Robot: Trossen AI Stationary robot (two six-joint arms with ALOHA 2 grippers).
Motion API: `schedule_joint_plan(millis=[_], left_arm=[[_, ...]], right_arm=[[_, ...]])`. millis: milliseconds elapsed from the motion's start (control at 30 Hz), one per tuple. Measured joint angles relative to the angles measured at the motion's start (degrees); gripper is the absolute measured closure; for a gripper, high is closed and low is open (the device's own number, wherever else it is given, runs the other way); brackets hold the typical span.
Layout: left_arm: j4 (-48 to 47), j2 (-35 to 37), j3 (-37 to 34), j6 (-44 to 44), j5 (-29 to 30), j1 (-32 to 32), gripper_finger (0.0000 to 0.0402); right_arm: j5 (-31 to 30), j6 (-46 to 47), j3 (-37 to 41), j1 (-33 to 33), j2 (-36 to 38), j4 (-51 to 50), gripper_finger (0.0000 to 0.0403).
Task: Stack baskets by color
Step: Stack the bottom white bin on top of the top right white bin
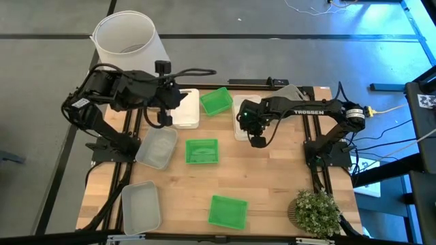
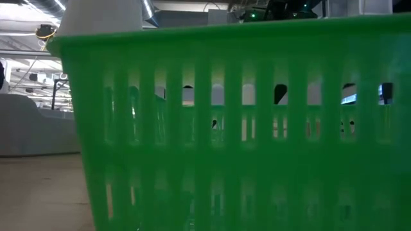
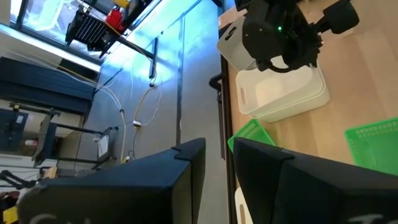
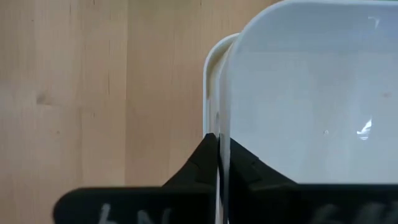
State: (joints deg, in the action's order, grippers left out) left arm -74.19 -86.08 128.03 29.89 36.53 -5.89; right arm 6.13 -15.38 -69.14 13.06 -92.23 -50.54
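Note:
My right gripper (image 1: 256, 139) is at the table's far middle, shut on a white basket (image 4: 311, 93) held over a second white basket (image 3: 283, 93). A third white basket (image 1: 185, 109) lies at the far left. My left gripper (image 1: 163, 117) hovers open beside it, with nothing between its fingers. Three green baskets rest flat on the wood: one at the far middle (image 1: 216, 101), one at the centre (image 1: 202, 151), one near the front edge (image 1: 227, 211). Two translucent grey baskets (image 1: 157, 148) (image 1: 141, 206) lie on the left side. My right gripper pinches the upper white basket's side wall at its rim (image 4: 222, 124), one finger inside and one outside. The fingers come from above and point steeply down. The basket sits tilted over the lower white basket, whose rim (image 4: 211, 81) shows just beside it.
A large white bin (image 1: 129, 37) stands beyond the far left corner. A small potted plant (image 1: 315, 212) sits at the near right corner. The front green basket (image 2: 225, 128) fills the low view. Bare wood lies right of the centre.

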Motion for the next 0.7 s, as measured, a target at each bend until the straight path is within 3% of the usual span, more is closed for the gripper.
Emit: schedule_joint_plan(millis=[700], left_arm=[[0.0,0.0,0.0,0.2,0.0,0.0,0.0325]], right_arm=[[1.5,-0.2,0.0,0.0,0.1,-0.1,0.0395]])
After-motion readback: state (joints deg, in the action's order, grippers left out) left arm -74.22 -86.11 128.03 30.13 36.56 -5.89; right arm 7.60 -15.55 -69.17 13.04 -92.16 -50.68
